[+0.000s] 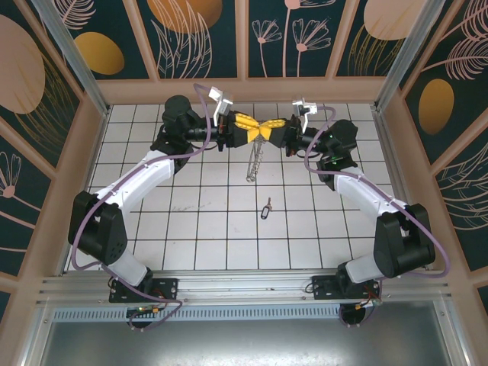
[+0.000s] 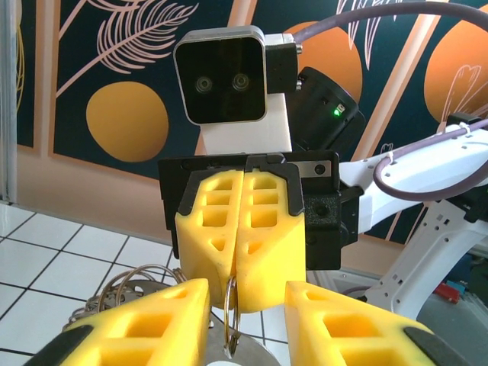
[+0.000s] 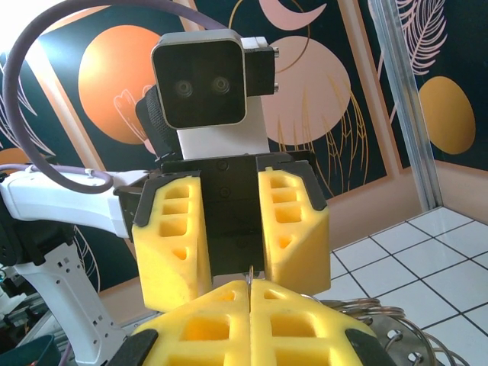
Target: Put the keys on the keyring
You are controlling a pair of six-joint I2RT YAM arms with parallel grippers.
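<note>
Observe that the right gripper (image 2: 240,263) is clamped tight on the keyring (image 1: 254,162), which hangs from it above the far centre of the floor (image 1: 198,229). The left gripper (image 3: 232,248) faces it with jaws apart, one finger on each side of the ring wire. Locate the key (image 1: 266,210) lying on the floor nearer to you, well apart from both grippers.

**Yellow Against Teal**

The left gripper (image 1: 254,126) and right gripper (image 1: 269,130) are yellow — their arms (image 1: 145,179) white and black. The table (image 1: 206,229) is white tile with a dark grid; the walls (image 1: 191,30), teal with orange discs and pink leaves. Dark key (image 1: 266,210), grey keyring (image 1: 254,162).
</note>
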